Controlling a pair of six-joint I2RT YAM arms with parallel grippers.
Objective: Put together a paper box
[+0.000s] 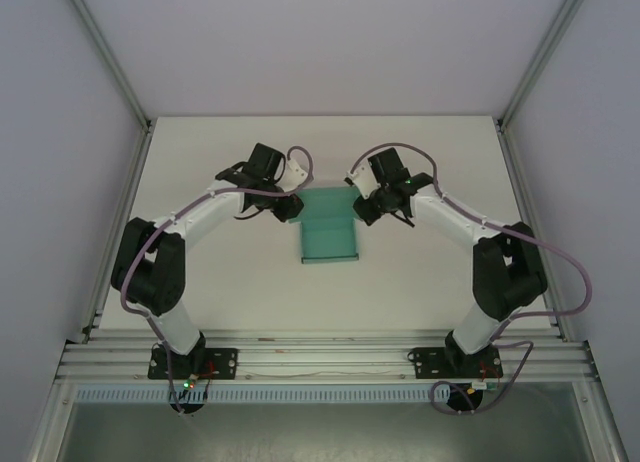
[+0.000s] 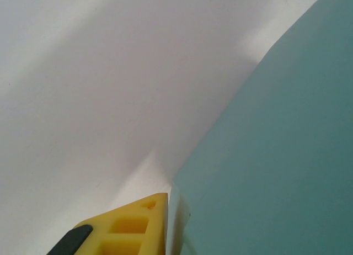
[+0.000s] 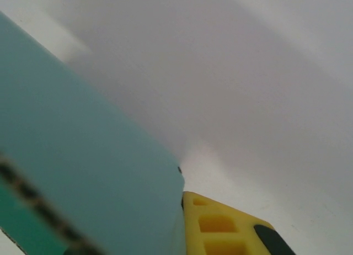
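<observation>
Top: box lies mid-table, left gripper and right gripper at its far corners.
Left wrist: card against one finger; closure unclear.
Right wrist: jaws pinched on the card edge.
The card is probably light and floppy, best gripped at edges near creases.

Paper box: one, seemingly a single teal piece.
Arms: two; left arm left of the paper box, right arm right of it.
Grippers: two; left gripper and right gripper, at its far corners.
Yellow fingers: two seen; left finger and right finger, each beside its card.
Purple cables: two.
</observation>
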